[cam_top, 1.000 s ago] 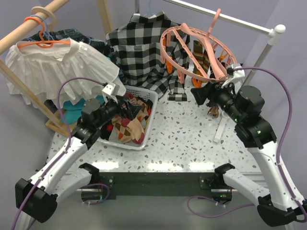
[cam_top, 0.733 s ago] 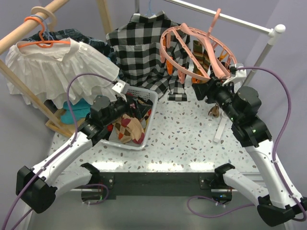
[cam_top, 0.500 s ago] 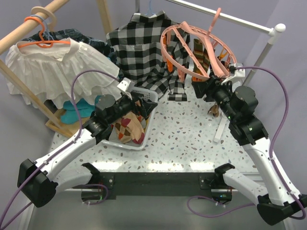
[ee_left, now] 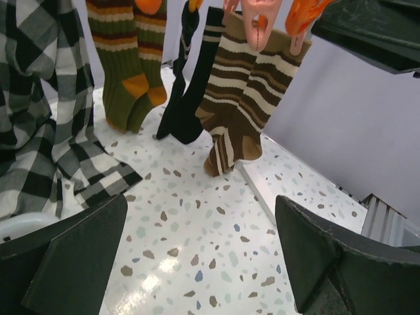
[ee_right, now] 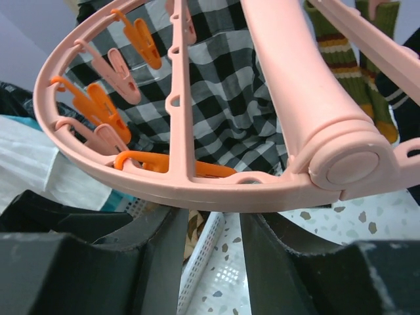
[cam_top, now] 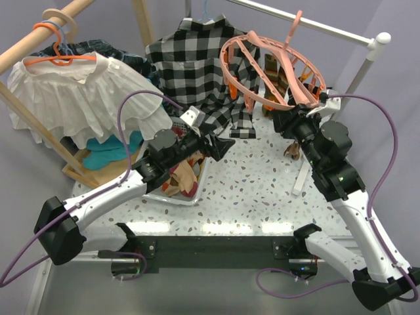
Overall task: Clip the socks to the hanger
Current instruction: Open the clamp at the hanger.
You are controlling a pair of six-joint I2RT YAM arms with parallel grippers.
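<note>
Hanger [cam_top: 283,65] hangs at one o'clock overhead, right claw [cam_top: 282,122] just under its rim, grip hidden there. Left wrist: left claw [ee_left: 201,203] gapes wide, empty; socks [ee_left: 236,92] at twelve o'clock, tops cut off. Right wrist: fingers [ee_right: 151,249] slightly parted, empty, beneath the rim; contact unclear.

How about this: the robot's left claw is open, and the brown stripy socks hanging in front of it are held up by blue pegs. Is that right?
Almost. The pegs holding up the brown stripy socks are pink and orange, not blue. The left wrist view shows them at the top. The rest is right: the left gripper is open, and those socks hang in front of it.
</note>
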